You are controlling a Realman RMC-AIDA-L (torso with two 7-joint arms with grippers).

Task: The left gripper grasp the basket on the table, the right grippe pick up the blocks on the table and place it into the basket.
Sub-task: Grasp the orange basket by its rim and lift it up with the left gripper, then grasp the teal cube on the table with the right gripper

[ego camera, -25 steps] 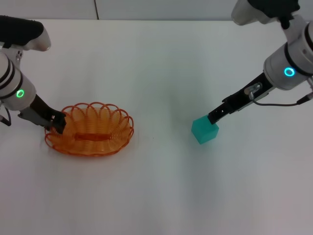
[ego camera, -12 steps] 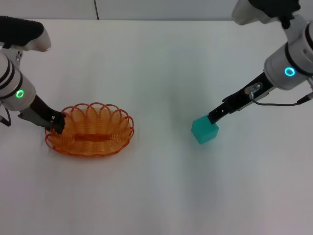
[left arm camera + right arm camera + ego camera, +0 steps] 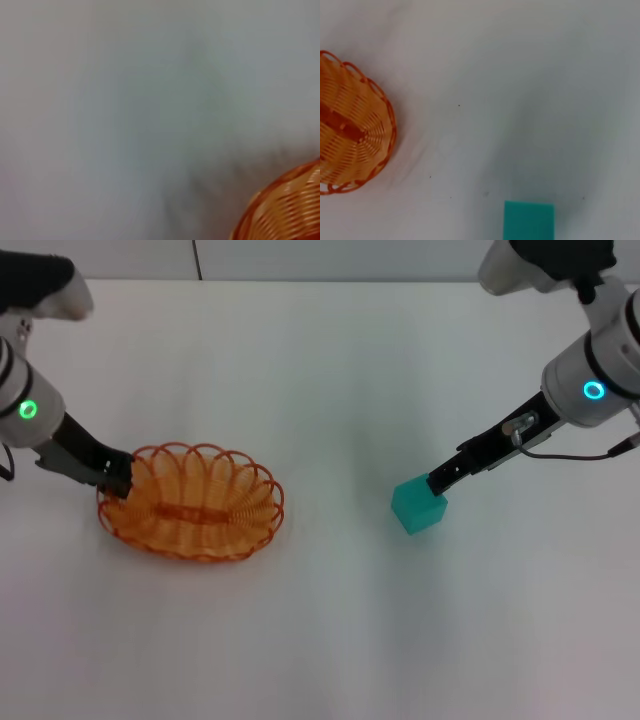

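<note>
The left hand (image 3: pixel 118 478) pinches the left rim of the orange basket (image 3: pixel 192 515) on the white surface (image 3: pixel 320 370), apparently to lift and move the basket. Well apart to the right, the right hand (image 3: pixel 437 482) sits at the far top edge of the teal block (image 3: pixel 418 506), which rests on the surface; whether its tips are spread or pressed onto the block cannot be told. Judging by this, the pick-up is at hand, with the carry leftward to the basket not yet begun.
</note>
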